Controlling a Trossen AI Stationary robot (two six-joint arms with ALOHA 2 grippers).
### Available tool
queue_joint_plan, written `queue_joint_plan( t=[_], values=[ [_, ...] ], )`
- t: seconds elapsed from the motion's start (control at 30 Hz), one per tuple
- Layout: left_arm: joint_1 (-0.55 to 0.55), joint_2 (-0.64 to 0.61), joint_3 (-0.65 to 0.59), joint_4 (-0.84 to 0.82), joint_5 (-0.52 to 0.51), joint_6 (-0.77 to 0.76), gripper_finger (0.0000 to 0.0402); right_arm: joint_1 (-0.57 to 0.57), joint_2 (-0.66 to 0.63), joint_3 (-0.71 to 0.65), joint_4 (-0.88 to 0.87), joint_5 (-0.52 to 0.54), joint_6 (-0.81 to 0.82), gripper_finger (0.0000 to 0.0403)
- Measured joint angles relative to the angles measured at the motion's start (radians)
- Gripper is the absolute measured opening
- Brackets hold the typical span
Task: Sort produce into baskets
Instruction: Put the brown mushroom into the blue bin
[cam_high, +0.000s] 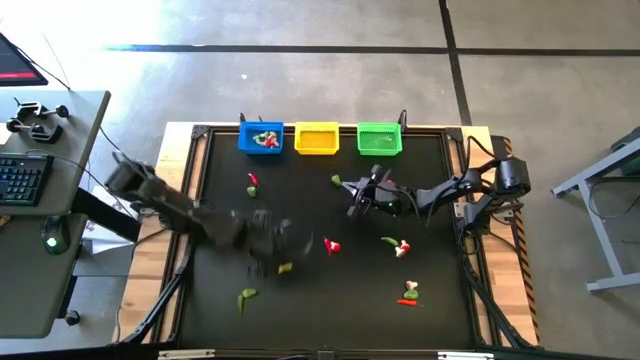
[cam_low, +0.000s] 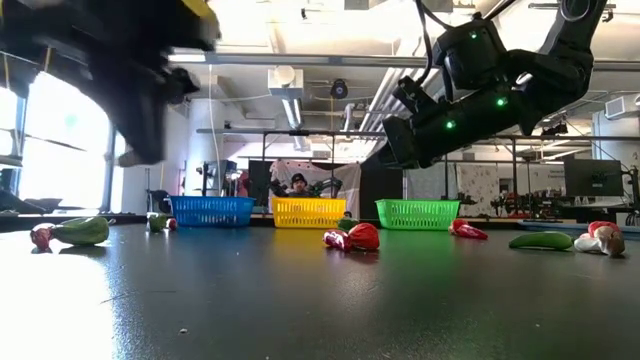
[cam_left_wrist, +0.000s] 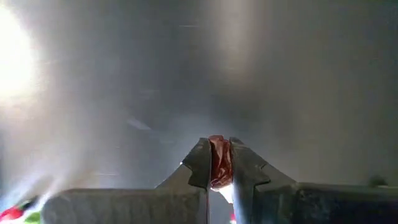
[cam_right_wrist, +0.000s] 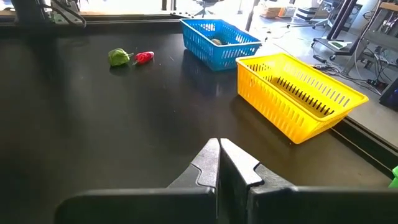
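Three baskets stand in a row at the table's far edge: blue (cam_high: 260, 138), yellow (cam_high: 317, 138) and green (cam_high: 379, 138). The blue one holds a few pieces. Loose produce lies on the black table: a red piece (cam_high: 331, 245), green pieces (cam_high: 285, 267) (cam_high: 245, 296), and a red and green pair (cam_high: 410, 293). My left gripper (cam_left_wrist: 216, 148), blurred over the table's middle left (cam_high: 275, 243), is shut on a small red piece (cam_left_wrist: 219, 163). My right gripper (cam_right_wrist: 219, 149) hangs shut and empty above the table's middle (cam_high: 356, 203), below the green basket. My left gripper pinches the small red piece of produce (cam_left_wrist: 219, 168) between its two fingers, close to their free ends. The fingers point steeply down from above. The piece sits between the fingertips (cam_left_wrist: 200, 163), up off the table.
More produce lies near the right arm: a green piece and a white and red one (cam_high: 398, 246), and a red piece (cam_high: 253, 181) below the blue basket. A desk with a keyboard (cam_high: 22, 178) stands off the table's left. A person shows behind the yellow basket (cam_low: 297, 183).
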Motion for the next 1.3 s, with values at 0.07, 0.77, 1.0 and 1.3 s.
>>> queue_joint_plan(
  t=[0.07, 0.77, 1.0, 1.3],
  values=[
    [0.087, -0.058, -0.052, 0.031, -0.001, 0.027, 0.0012, 0.0, 0.0, 0.0, -0.001, 0.0, 0.0, 0.0],
    [1.185, -0.137, -0.135, 0.414, 0.028, 0.425, 0.0012, 0.0, 0.0, 0.0, -0.004, 0.0, 0.073, 0.0],
    [1.319, 0.053, 0.044, 0.238, 0.089, 0.524, 0.0012, -0.007, 0.0, 0.0, -0.004, 0.0, 0.077, 0.0],
    [1.321, 0.263, 0.2, 0.111, 0.115, 0.568, 0.0012, -0.011, 0.0, 0.0, -0.005, 0.0, 0.105, 0.0]
  ],
)
